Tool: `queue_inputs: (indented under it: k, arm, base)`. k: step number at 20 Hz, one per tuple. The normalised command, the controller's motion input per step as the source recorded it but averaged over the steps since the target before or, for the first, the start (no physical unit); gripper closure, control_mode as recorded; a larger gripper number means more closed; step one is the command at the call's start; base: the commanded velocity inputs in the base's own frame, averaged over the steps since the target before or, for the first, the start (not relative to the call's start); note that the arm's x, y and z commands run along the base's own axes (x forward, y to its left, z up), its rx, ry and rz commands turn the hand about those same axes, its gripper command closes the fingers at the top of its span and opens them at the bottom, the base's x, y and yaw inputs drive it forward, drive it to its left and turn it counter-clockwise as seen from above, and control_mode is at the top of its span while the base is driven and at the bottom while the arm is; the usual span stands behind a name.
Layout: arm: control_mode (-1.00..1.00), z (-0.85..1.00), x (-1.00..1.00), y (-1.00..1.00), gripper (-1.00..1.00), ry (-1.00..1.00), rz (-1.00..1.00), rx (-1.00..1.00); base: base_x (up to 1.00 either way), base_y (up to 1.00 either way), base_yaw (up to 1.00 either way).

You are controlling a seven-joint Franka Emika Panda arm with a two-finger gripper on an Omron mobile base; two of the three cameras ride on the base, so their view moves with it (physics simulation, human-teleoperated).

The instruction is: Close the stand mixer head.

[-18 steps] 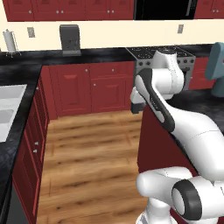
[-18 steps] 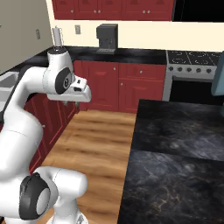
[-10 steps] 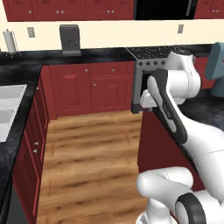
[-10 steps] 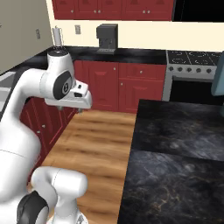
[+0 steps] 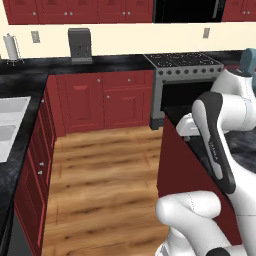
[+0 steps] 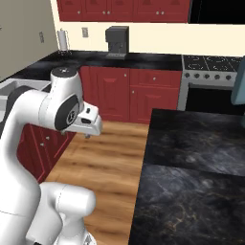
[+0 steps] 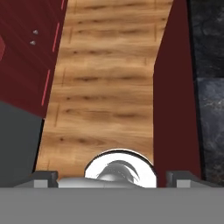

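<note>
Since the gripper [image 7: 112, 179], wide open and empty, faces the floor [image 7: 109, 87], the mixer head [image 6: 238, 86] on the island counter [image 6: 191, 162] awaits closing.

Island countertop [image 6: 191, 158]: polished black stone with faint pale veining. Floor [image 5: 105, 175]: warm wood planks with visible grain and a slight sheen. Cabinet fronts [image 5: 105, 100]: smooth dark-red panels, small metal knobs.
</note>
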Motion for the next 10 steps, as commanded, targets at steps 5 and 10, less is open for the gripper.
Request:
queue_inputs:
  k: [5, 10]
  arm:
    - [1.0, 0.0, 0.0, 0.0, -1.0, 0.0, 0.0, 0.0]
    - [1.0, 0.0, 0.0, 0.0, -1.0, 0.0, 0.0, 0.0]
  base:
    - [0.0, 0.51, 0.0]
    - [0.15, 0.55, 0.0]
